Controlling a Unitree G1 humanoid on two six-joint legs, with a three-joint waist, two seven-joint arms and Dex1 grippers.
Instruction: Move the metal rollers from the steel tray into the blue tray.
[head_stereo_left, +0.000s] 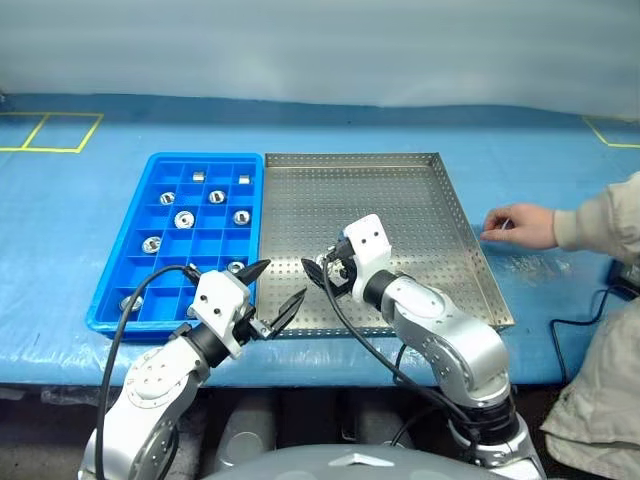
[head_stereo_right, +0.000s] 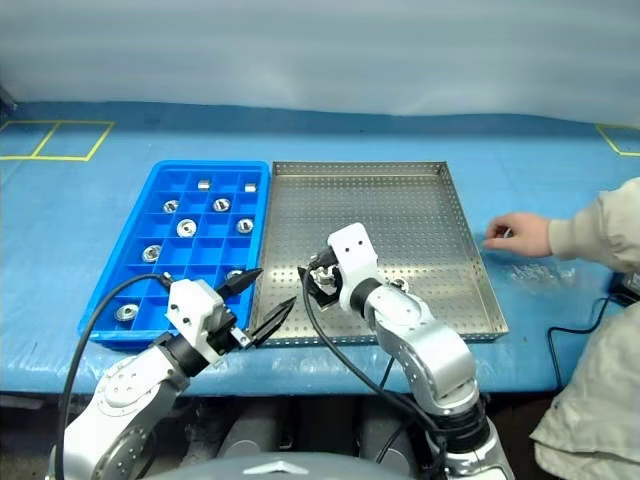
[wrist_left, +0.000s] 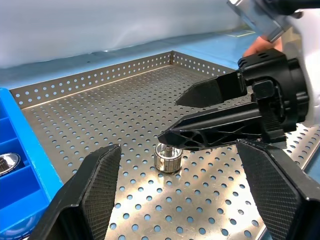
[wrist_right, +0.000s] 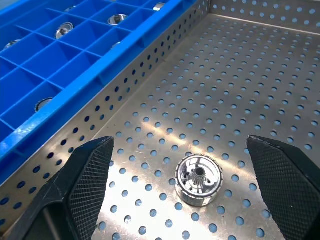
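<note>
Roller (wrist_right: 198, 180) near steel tray (wrist_right: 125, 95) edge

The steel tray (head_stereo_left: 470, 240) is bare metal, its perforated floor brushed and dully reflective, catching soft glare. One roller (wrist_right: 198, 180) on it is polished metal, bright and mirror-like, with a ribbed rim. The blue tray (head_stereo_left: 155, 165) at the steel tray's 9 o'clock is smooth, glossy moulded plastic. The surface (head_stereo_left: 100, 210) wears a blue sheet, slightly creased with a faint sheen. The fingers (wrist_right: 282, 175) of the right gripper (wrist_right: 185, 172) are matt black plastic with cross-hatched, rough pads. A person's sleeve (head_stereo_left: 610, 215) is matt beige cloth.
</note>
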